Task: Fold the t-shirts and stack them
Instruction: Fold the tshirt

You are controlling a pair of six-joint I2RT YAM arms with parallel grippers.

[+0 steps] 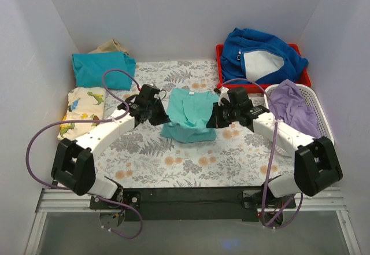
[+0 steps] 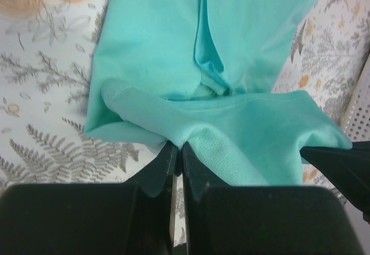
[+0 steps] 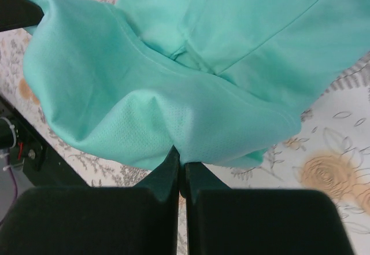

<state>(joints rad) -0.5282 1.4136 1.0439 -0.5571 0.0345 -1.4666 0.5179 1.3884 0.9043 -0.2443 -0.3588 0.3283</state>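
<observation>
Top external: mint tee (image 1: 188, 116) pinched from both sides, mid-surface (image 1: 173, 158).
Left end effector (image 2: 178, 151) is clamped tight on the tee's left edge, right end effector (image 3: 180, 158) on its right edge, cloth bunched between them. Teal tee (image 1: 101, 70) sits folded far left, dinosaur tee (image 1: 84, 111) just nearer.

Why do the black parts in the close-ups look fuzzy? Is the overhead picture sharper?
Left wrist view: left gripper too near the lens, soft-edged; mint t-shirt weave crisp. Right wrist view: right gripper equally blurred. Top view: sharp, even light, faint shadows.
</observation>
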